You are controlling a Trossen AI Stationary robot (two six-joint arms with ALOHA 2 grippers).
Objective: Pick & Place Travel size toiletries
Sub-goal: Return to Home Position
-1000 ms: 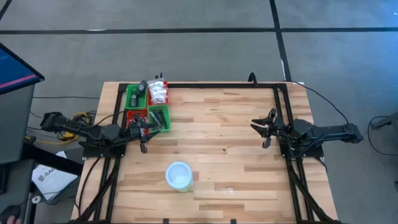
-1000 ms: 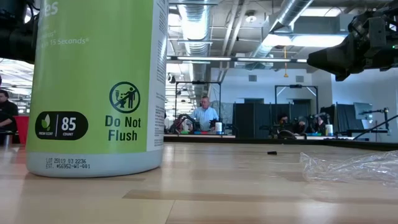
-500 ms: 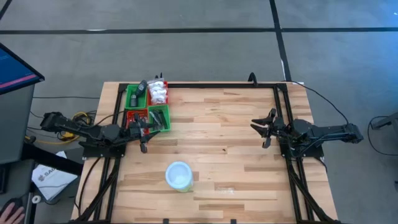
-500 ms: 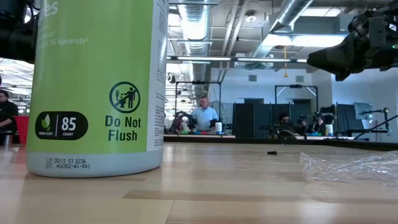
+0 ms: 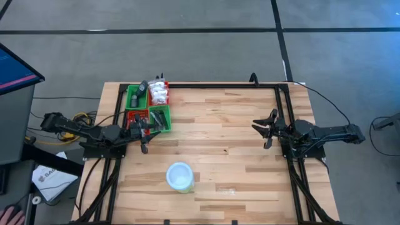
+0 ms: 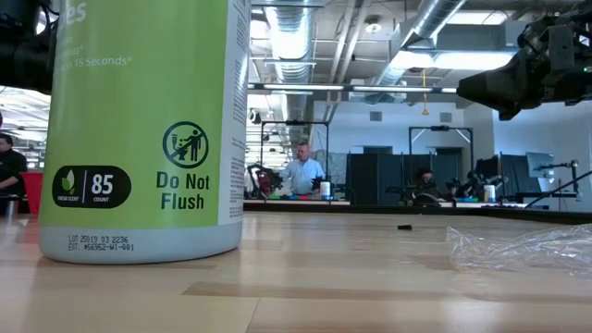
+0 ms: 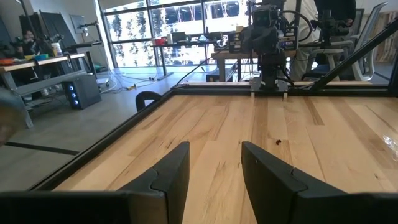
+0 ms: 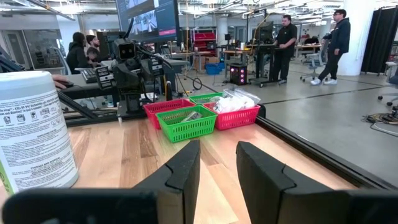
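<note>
The travel size toiletries lie in a red and green compartment tray (image 5: 132, 116) at the table's far left corner. White lumpy packets (image 5: 160, 94) fill a red compartment, and dark sticks (image 5: 161, 120) lie in the green ones. The right wrist view shows the tray (image 8: 166, 107) and the packets (image 8: 231, 102) too. My left gripper (image 5: 145, 133) hovers open just near of the tray, and its fingers (image 7: 168, 177) point across bare wood. My right gripper (image 5: 267, 129) hovers open by the table's right side, facing the tray. A clear plastic wrapper (image 6: 527, 248) lies on the table.
A round white tub with a green side (image 5: 179, 177) stands upright near the table's near edge; it fills the low view's left (image 6: 139, 129). A small dark speck (image 5: 226, 150) lies mid-table. A black frame rail (image 5: 219, 85) runs along the far edge. People stand beyond the table.
</note>
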